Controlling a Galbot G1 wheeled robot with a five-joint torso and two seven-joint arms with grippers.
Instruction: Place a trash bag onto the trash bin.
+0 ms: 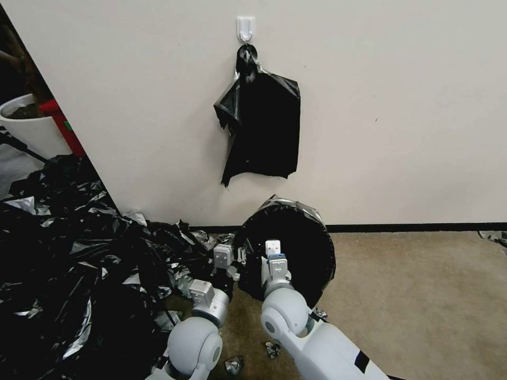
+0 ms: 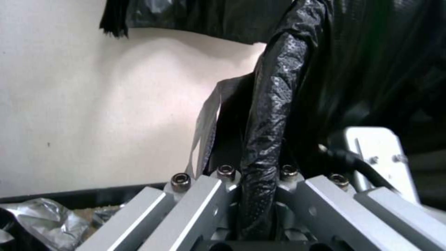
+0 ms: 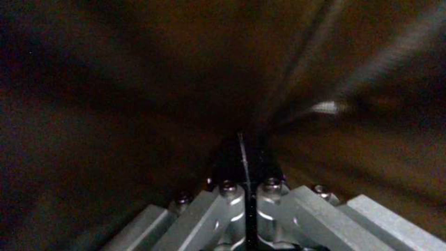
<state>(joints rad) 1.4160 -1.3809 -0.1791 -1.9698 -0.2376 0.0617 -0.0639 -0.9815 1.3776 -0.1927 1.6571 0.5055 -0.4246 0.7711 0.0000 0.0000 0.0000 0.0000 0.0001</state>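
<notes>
Both grippers are at the bag (image 1: 296, 248), which covers the bin (image 1: 288, 211) by the wall: left gripper (image 2: 258, 195) is closed on a twisted fold of film at the bin's left edge, right gripper (image 3: 246, 184) sits inside the mouth w/ fingers pressed together on thin film. Risk, as I judge it: thin plastic could tear or slip off the rim if either arm pulls hard, since the grips are narrow pinches. Head view shows bag on bin and spare bags (image 1: 261, 126) on a hook (image 1: 245, 27); left wrist view shows the actual pinch
</notes>
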